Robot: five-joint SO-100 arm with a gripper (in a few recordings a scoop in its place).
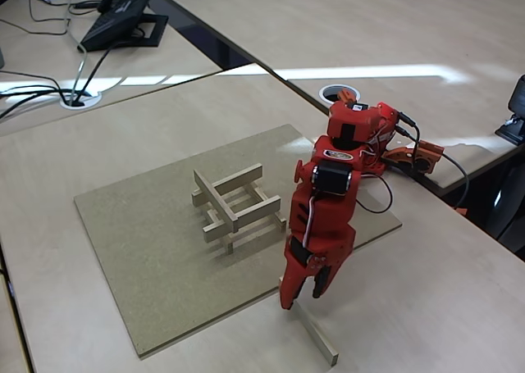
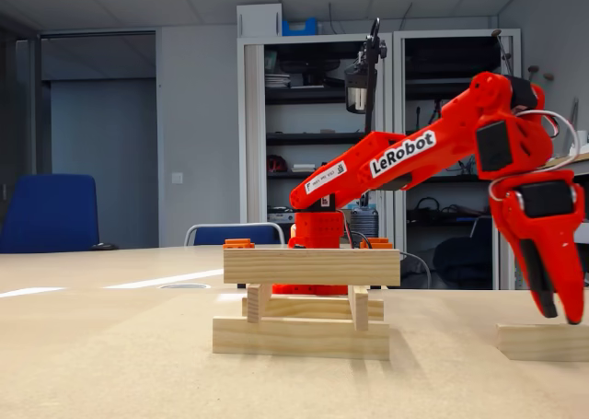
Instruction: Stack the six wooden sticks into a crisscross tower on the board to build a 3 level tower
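My end effector (image 1: 302, 295) hangs with jaws slightly apart right over the near end of the last stick (image 1: 315, 334) on the tabletop; its long axis runs away from the tower (image 1: 235, 206), which lies up-left on the board (image 1: 148, 250)

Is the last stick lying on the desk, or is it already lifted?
Lying. The stick rests on its long narrow edge on the desk, off the board; the gripper points down at its end.
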